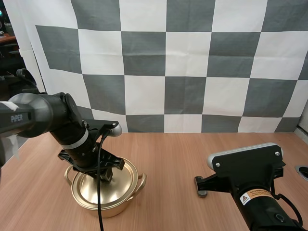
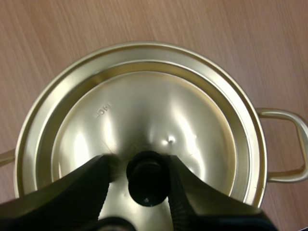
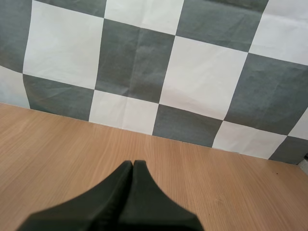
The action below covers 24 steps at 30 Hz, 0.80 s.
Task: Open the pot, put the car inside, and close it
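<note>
A gold pot (image 1: 105, 206) with two side handles stands on the wooden table at the left, its gold lid (image 1: 94, 188) on it. My left gripper (image 1: 108, 175) reaches down onto the lid. In the left wrist view the lid (image 2: 159, 110) lies below, and my left gripper (image 2: 138, 163) stands open around the black knob (image 2: 147, 182). One finger is against the knob; a narrow gap separates the other from it. My right gripper (image 1: 199, 186) hovers low over the table at the right, shut on nothing; in the right wrist view the right gripper (image 3: 133, 166) forms one dark wedge.
Bare wooden table (image 1: 192, 154) stretches between the pot and my right arm. One pot handle (image 2: 288, 144) sticks out beside the lid's rim. A round metal fitting (image 1: 302, 171) sits at the table's right edge.
</note>
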Motion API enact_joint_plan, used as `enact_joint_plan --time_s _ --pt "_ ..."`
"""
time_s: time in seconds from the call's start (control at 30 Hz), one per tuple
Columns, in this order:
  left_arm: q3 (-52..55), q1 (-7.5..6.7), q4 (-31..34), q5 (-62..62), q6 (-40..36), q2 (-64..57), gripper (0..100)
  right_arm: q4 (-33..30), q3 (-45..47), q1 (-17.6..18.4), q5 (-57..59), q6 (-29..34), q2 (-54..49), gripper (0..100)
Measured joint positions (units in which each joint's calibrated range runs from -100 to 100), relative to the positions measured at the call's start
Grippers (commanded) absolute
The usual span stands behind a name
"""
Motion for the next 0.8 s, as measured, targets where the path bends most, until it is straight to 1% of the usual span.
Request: enact_joint_plan --time_s 0.2,0.27,0.47,0.6,0.8 --pt "0.00 0.00 -2.26 -0.17 0.00 0.00 0 0.00 0.00 0.00 0.00 0.00 0.00 0" --pt "0.00 0.00 -2.39 -0.17 -0.30 0.00 0 0.00 0.00 0.00 0.00 0.00 0.00 0" --pt "0.00 0.00 -2.69 0.77 -4.47 0.00 0 0.00 0.00 0.00 0.00 0.00 0.00 0" --pt "0.00 0.00 -2.78 4.28 -4.47 0.00 0 0.00 0.00 0.00 0.00 0.00 0.00 0" --pt "0.00 0.00 -3.31 3.86 -4.91 0.00 0 0.00 0.00 0.00 0.00 0.00 0.00 0"
